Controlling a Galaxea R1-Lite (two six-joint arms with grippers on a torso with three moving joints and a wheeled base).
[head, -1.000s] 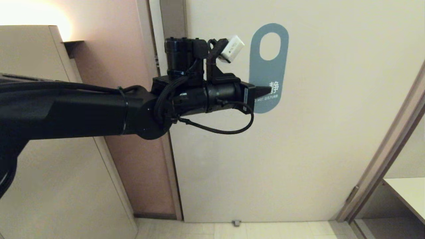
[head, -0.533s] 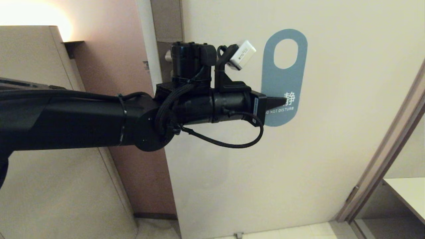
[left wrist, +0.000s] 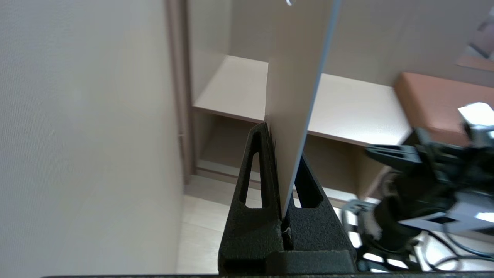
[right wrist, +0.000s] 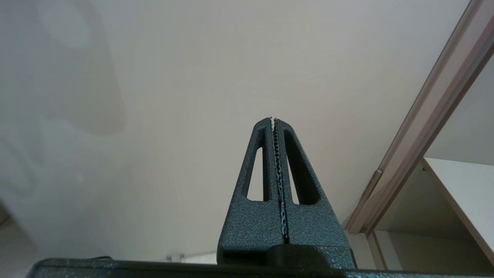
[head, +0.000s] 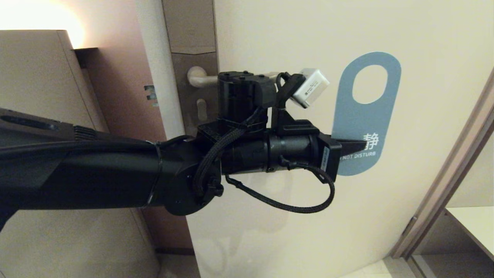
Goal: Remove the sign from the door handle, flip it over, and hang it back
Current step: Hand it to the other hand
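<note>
The sign (head: 366, 116) is off the door handle (head: 198, 79) and hangs upright to the handle's right, in front of the door. Its blue side with the white "DO NOT DISTURB" text faces me, the round hole at the top. My left gripper (head: 357, 146) is shut on the sign's lower left edge, reaching in level from the left. In the left wrist view the sign (left wrist: 293, 96) stands edge-on between the pressed fingers (left wrist: 252, 173). The left wrist hides most of the lever. My right gripper (right wrist: 273, 119) is shut and empty, pointing at the bare door.
The brownish backplate (head: 191, 42) with its keyhole (head: 200, 108) runs along the pale door's (head: 289, 231) left edge. A beige cabinet (head: 38, 96) stands at the left. A door frame (head: 455, 162) and a white shelf (head: 474, 224) are at the right.
My left gripper has carried the sign right and down. The door's edge with handle and backplate has come into view behind the wrist, while the cabinet and right frame kept still.
</note>
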